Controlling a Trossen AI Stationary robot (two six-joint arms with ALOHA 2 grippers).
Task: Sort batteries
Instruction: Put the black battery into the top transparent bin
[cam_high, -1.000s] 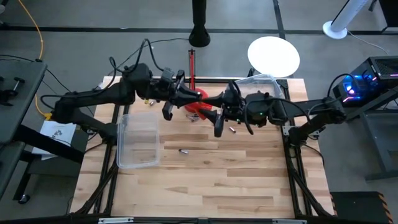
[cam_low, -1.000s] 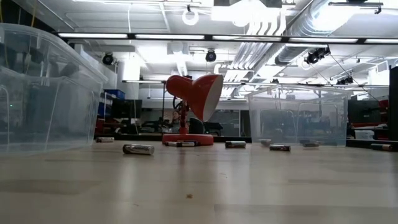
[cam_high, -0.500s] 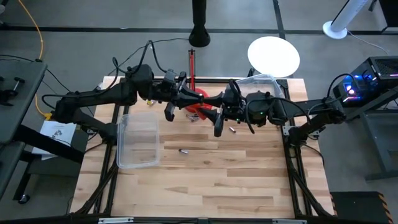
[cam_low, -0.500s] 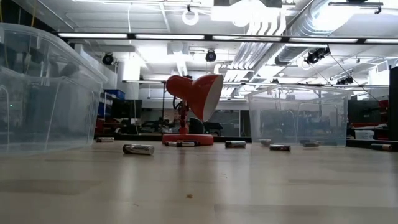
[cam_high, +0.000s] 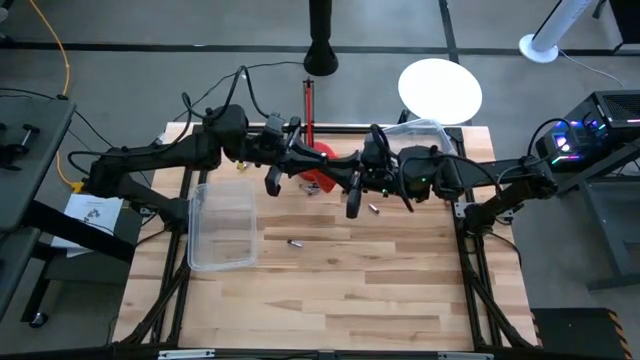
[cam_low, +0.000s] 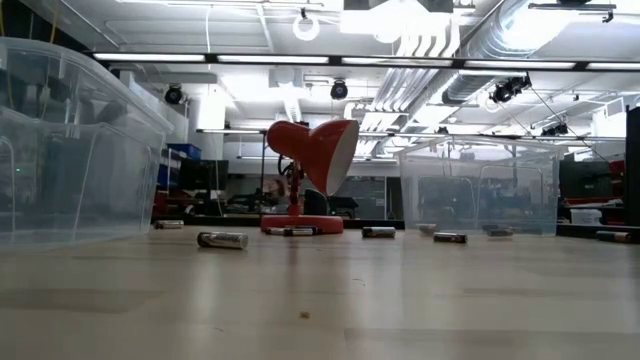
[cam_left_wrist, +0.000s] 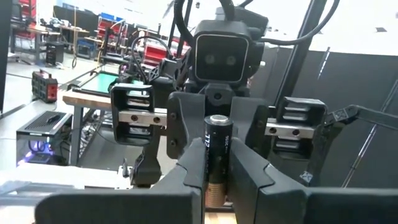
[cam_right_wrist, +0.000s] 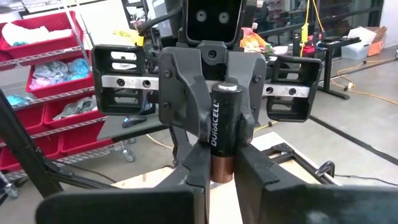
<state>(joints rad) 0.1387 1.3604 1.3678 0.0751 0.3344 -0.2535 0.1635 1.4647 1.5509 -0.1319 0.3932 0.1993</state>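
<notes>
Two dark arms meet nose to nose above the back of the wooden table (cam_high: 330, 290), sharing one battery (cam_left_wrist: 217, 155) — a black-and-copper cell standing upright between them. The left gripper (cam_left_wrist: 217, 177) is clamped on its lower part, and the right gripper (cam_right_wrist: 222, 163), seen from its own wrist, is closed on the same battery from the opposite side. From above, the two grippers face each other just in front of the red desk lamp (cam_high: 318, 165), well off the tabletop.

Other batteries lie loose on the wood: one (cam_high: 296, 242) alone near the middle of the table, another (cam_high: 374, 209) just below the right arm's wrist, and several more in a row beside the lamp's base in the low view (cam_low: 222, 240).

A clear plastic bin (cam_high: 222, 225) sits on the left side of the table, a second clear bin (cam_high: 425, 131) at the back right corner.
</notes>
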